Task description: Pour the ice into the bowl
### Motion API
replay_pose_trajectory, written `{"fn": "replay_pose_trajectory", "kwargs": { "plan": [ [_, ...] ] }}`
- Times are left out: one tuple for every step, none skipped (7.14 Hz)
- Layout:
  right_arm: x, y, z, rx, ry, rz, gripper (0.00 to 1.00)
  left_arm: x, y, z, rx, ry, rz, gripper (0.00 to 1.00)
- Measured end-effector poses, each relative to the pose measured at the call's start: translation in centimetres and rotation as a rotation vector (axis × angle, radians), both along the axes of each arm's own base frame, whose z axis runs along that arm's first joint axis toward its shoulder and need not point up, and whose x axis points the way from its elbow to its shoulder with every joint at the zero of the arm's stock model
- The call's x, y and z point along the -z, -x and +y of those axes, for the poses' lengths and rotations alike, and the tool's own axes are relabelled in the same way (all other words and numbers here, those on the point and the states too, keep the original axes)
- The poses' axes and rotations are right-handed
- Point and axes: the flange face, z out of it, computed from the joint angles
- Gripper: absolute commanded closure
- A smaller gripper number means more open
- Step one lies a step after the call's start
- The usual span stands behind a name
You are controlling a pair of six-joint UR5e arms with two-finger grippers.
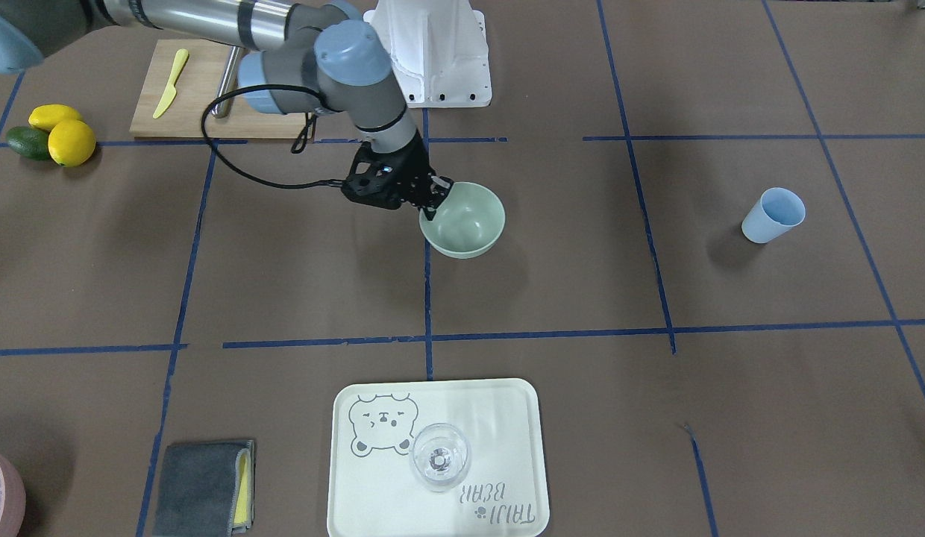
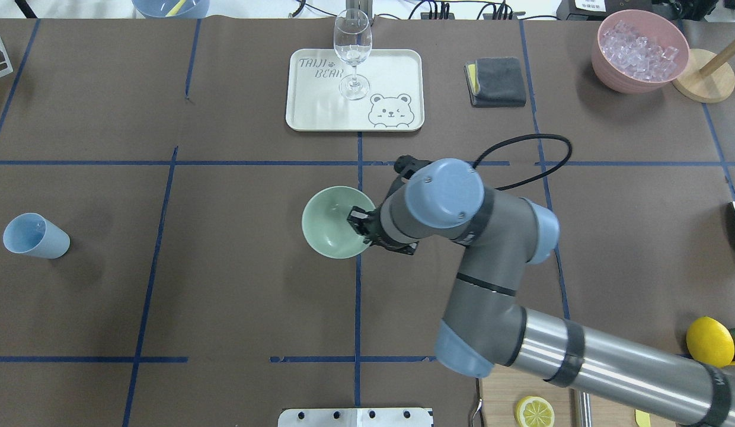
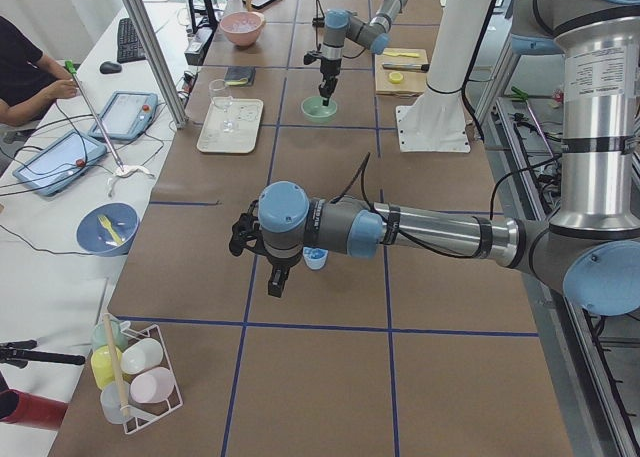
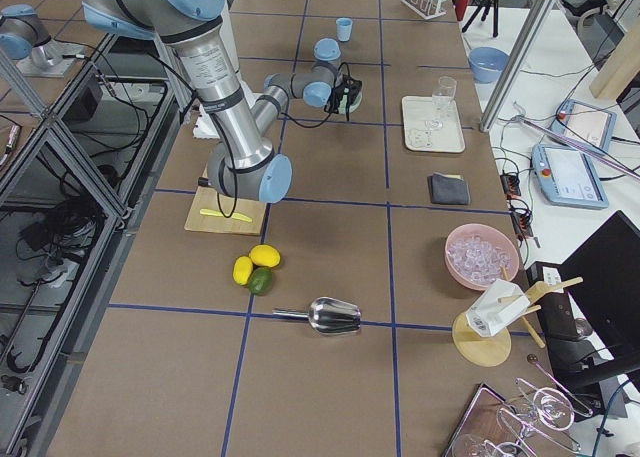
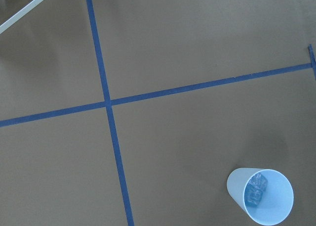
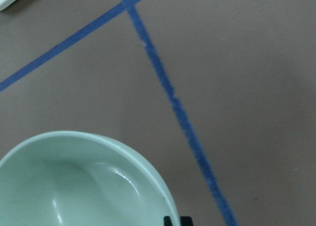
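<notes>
The right gripper (image 1: 435, 203) is pinched on the rim of the pale mint-green bowl (image 1: 466, 224). One finger (image 2: 357, 214) is inside the wall and the other is outside it, on the side of the bowl nearest the arm. The right wrist view shows the bowl's rim just beside a blue tape line on the brown table (image 1: 552, 283). Whether the bowl rests on the table or is held slightly off it cannot be told.

The ice (image 5: 256, 189), a few clear cubes, lies at the bottom of the light blue cup (image 5: 261, 194), which stands well apart from the bowl. The left gripper (image 3: 278, 277) hangs over the table near this cup. It shows only in the side view, so how far it is spread cannot be told.
</notes>
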Motion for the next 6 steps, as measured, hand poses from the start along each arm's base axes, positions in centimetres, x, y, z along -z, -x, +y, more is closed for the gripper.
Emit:
{"fn": "replay_pose_trajectory", "kwargs": {
  "plan": [
    [1.6, 2.3, 0.3, -0.003, 0.003, 0.007, 1.0, 0.0, 0.0, 0.0, -0.001, -0.007, -0.001, 0.0],
    [2.3, 3.6, 0.6, -0.001, 0.005, 0.012, 1.0, 0.0, 0.0, 0.0, -0.002, -0.011, -0.002, 0.0],
    [2.5, 4.2, 0.9, 0.003, 0.006, 0.015, 0.4, 0.0, 0.0, 0.0, -0.002, -0.012, -0.002, 0.0],
    [2.6, 4.4, 1.0, 0.003, 0.007, 0.017, 0.0, 0.0, 0.0, 0.0, -0.002, -0.011, -0.003, 0.0],
    [2.6, 4.5, 1.0, 0.003, 0.008, 0.019, 0.0, -0.1, 0.0, 0.1, -0.002, -0.01, -0.003, 0.0],
    [2.6, 4.4, 1.0, 0.005, 0.006, 0.017, 0.0, -0.1, 0.0, 0.1, -0.003, -0.011, -0.003, 0.0]
  ]
}}
